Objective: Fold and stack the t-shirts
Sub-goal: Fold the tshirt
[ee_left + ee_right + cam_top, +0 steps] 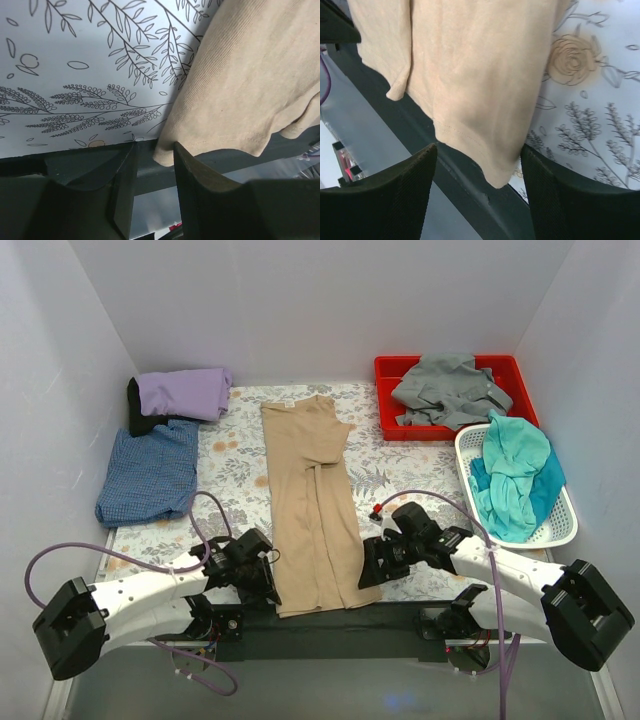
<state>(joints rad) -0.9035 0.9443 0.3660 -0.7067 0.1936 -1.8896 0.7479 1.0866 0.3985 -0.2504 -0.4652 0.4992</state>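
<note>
The tan t-shirt (312, 510) lies folded into a long strip down the middle of the floral mat, collar at the far end. My left gripper (268, 575) is at its near left corner. In the left wrist view, the gripper (155, 146) is open by a narrow gap, and the tan corner (165, 155) lies at the fingertips against the right finger (192, 175). My right gripper (372, 565) is at the near right corner. There its jaws (479, 150) stand wide open either side of the hem corner (497, 175), not touching it.
A folded lavender t-shirt (185, 392) and a textured blue t-shirt (150, 472) lie at the far left. A grey t-shirt (447, 390) fills the red bin (385, 365). A teal t-shirt (512, 475) sits in the white basket (565, 525). A dark strip (330, 625) marks the table's near edge.
</note>
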